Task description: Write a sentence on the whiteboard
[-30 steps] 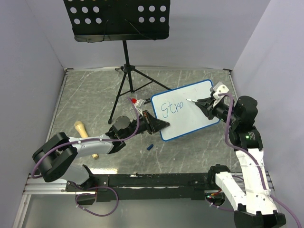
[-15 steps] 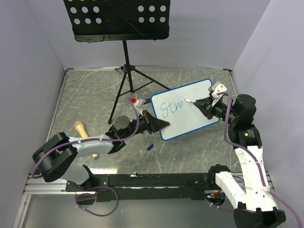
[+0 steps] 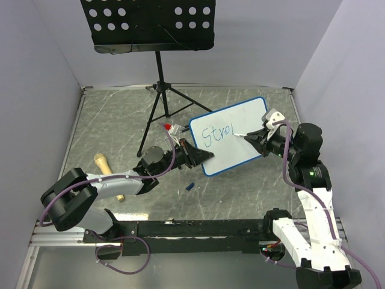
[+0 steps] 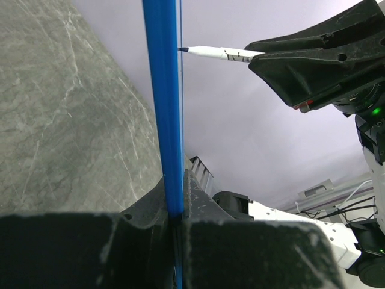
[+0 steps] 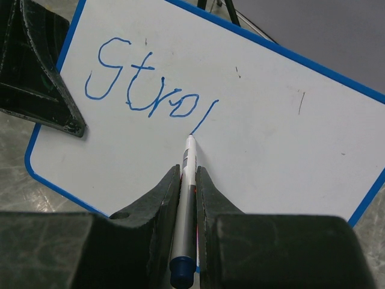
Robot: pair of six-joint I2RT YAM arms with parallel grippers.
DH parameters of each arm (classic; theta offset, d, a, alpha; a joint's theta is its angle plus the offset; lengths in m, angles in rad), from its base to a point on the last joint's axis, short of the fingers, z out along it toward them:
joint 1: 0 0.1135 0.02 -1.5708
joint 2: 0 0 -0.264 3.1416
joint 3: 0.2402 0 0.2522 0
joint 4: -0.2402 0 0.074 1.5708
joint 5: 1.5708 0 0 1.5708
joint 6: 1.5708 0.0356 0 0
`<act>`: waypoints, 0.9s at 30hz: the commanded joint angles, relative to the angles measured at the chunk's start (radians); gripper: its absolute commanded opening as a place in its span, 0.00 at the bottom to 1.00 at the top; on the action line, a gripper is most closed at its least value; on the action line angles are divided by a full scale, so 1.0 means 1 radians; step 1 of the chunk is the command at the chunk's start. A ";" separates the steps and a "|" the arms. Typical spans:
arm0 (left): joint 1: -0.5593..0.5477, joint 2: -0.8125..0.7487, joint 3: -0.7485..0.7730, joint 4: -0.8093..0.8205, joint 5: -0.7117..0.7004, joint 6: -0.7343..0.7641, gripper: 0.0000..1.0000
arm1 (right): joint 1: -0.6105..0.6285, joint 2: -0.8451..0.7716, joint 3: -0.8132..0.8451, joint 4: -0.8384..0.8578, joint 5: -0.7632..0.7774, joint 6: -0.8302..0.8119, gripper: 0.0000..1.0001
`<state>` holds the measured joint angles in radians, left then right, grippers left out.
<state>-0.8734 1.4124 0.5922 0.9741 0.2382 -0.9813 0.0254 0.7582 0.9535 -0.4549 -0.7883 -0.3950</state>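
Observation:
The whiteboard (image 3: 240, 147), white with a blue frame, stands tilted at mid-table. My left gripper (image 3: 195, 155) is shut on its lower left edge; the left wrist view shows the blue frame (image 4: 163, 108) edge-on between my jaws. Blue lettering (image 5: 147, 90) on the board reads "Stro" plus one slanted stroke; it also shows in the top view (image 3: 216, 135). My right gripper (image 3: 257, 137) is shut on a white marker (image 5: 186, 180) with a blue end. The marker tip (image 5: 190, 137) touches the board at the bottom of that stroke.
A black perforated music stand (image 3: 150, 24) on a tripod (image 3: 161, 90) stands behind the board. A wooden piece (image 3: 103, 165) lies at the left by my left arm. A small blue cap (image 3: 189, 186) lies near the board.
My right gripper drew a new slanted stroke after "Stro", moving the marker down and toward the board's middle. The board shifted slightly left. The left gripper kept its hold.

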 commanded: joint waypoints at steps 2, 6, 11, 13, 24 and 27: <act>-0.001 -0.047 0.020 0.189 0.024 -0.007 0.01 | -0.004 0.006 0.005 0.041 -0.002 0.007 0.00; -0.001 -0.041 0.020 0.198 0.039 -0.013 0.01 | -0.005 0.029 0.019 0.093 0.014 0.042 0.00; -0.001 -0.041 0.027 0.190 0.059 -0.010 0.01 | -0.005 0.050 0.027 0.125 0.034 0.054 0.00; 0.001 -0.030 0.031 0.199 0.067 -0.014 0.01 | -0.005 0.056 0.030 0.134 0.040 0.062 0.00; 0.001 -0.029 0.035 0.199 0.070 -0.013 0.01 | -0.010 0.079 0.034 0.156 0.093 0.073 0.00; 0.001 -0.039 0.029 0.195 0.055 -0.010 0.01 | -0.015 0.078 0.036 0.133 0.092 0.058 0.00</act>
<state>-0.8669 1.4178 0.5922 0.9581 0.2565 -0.9867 0.0250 0.8276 0.9558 -0.3256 -0.7284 -0.3290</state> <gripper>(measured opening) 0.073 0.190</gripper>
